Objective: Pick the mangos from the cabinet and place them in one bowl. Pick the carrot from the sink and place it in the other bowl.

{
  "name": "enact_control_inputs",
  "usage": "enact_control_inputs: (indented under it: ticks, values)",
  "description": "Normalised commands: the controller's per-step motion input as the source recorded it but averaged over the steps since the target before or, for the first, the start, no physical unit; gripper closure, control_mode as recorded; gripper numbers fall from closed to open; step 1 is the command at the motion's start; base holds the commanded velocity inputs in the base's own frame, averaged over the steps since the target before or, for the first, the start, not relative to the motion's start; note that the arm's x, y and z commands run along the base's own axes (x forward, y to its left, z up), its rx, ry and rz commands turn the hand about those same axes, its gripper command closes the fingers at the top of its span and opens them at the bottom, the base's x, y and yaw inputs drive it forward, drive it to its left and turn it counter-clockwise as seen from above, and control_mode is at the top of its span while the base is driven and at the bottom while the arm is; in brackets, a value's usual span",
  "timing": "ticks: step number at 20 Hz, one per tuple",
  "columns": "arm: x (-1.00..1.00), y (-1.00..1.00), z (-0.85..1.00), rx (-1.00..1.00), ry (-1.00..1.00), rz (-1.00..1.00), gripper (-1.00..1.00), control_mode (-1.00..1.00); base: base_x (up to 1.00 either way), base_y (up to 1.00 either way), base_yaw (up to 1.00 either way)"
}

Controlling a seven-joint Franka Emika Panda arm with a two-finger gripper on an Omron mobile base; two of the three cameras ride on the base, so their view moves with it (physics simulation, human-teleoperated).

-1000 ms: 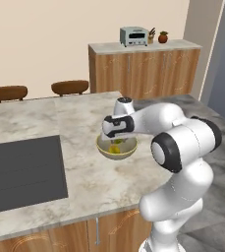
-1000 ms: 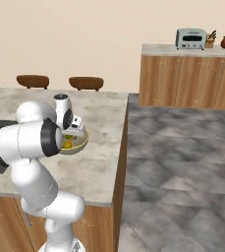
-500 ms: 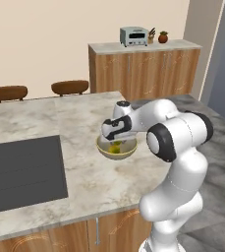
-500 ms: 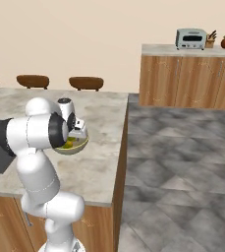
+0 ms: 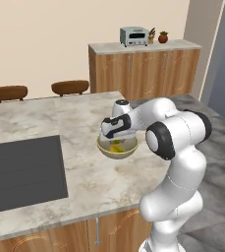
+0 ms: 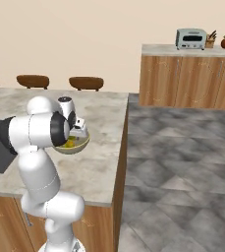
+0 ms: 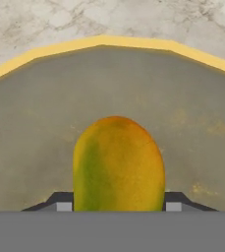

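The pale tan bowl (image 5: 117, 150) (image 6: 75, 146) stands on the island counter near its right edge. My gripper (image 5: 115, 137) (image 6: 76, 136) reaches down into it. In the hand view a yellow-green mango (image 7: 118, 165) with an orange top sits between my two finger tips, which are open around it. Behind the fruit are the bowl's grey-tan inner wall and its yellow rim (image 7: 104, 40). A patch of yellow fruit (image 5: 116, 146) shows inside the bowl under the hand. The cabinet, sink, carrot and dark brown bowl are out of view.
A flat black cooktop (image 5: 20, 170) lies in the counter to the left of the bowl. Three brown stools (image 5: 70, 87) stand behind the island. A toaster (image 5: 134, 36) sits on the far wooden counter. The island's right edge (image 6: 121, 147) drops to a grey stone floor.
The hand stays low in the bowl with the mango. The arm's elbow has drawn in a little toward the bowl.
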Motion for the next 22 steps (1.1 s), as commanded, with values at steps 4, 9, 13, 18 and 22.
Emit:
enact_control_inputs:
  ticks: [4,9,13,18,22]
  values:
    - [0.0,0.01,0.0,0.0,0.0,0.0,-1.0,-1.0,0.0,0.0,0.0]
    - [-0.09,0.0,0.1,0.01,0.0,0.0,-1.0,-1.0,0.0,0.0,0.0]
    - [-0.21,-0.01,0.33,0.04,0.0,0.0,-1.0,-1.0,0.0,0.0,0.0]
    - [-0.55,-0.22,0.51,0.07,-0.02,-0.01,-1.0,-1.0,0.0,0.0,0.0]
    - [-0.9,-0.52,0.33,0.02,0.0,-0.04,-1.0,-1.0,0.0,0.0,0.0]
